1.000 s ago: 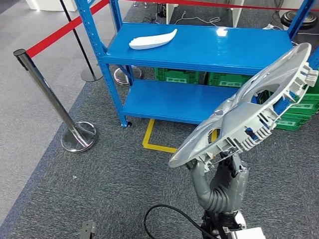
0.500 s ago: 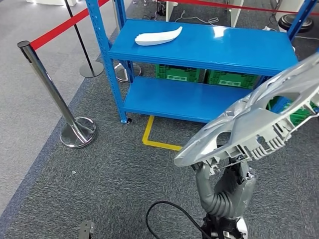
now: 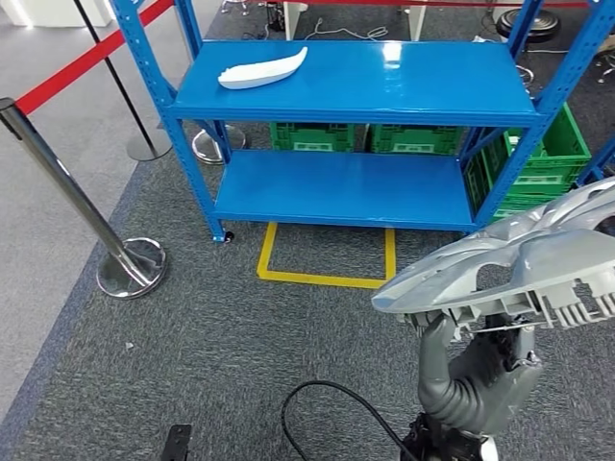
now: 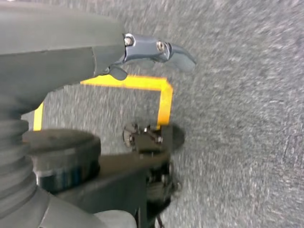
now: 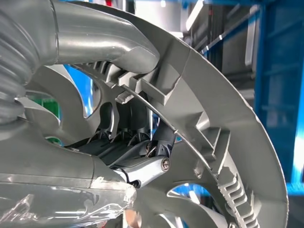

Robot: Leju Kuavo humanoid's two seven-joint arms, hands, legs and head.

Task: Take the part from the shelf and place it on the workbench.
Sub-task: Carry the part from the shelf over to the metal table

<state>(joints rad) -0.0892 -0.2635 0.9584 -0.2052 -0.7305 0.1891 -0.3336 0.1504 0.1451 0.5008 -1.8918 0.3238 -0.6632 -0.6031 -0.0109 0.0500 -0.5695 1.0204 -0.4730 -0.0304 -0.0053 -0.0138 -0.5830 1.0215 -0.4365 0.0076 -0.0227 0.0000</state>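
**Desk:** Where is the part?

**Photographer:** Lower right of the head view. The silver wheel cover [image 3: 522, 264] rides above the right hand [image 3: 475, 370], which clasps its rim from beneath, thumb over the edge. It lies nearly flat, long axis running from frame centre out to the right edge.

**Desk:** And the shelf?

**Photographer:** The blue shelf [image 3: 348, 82] stands well apart, upper centre, a white trim piece [image 3: 262, 69] on its top deck.

**Desk:** The other hand?

**Photographer:** The left hand [image 4: 143, 50] hangs over carpet, fingers extended, holding nothing. No workbench in frame; the robot likely must turn.
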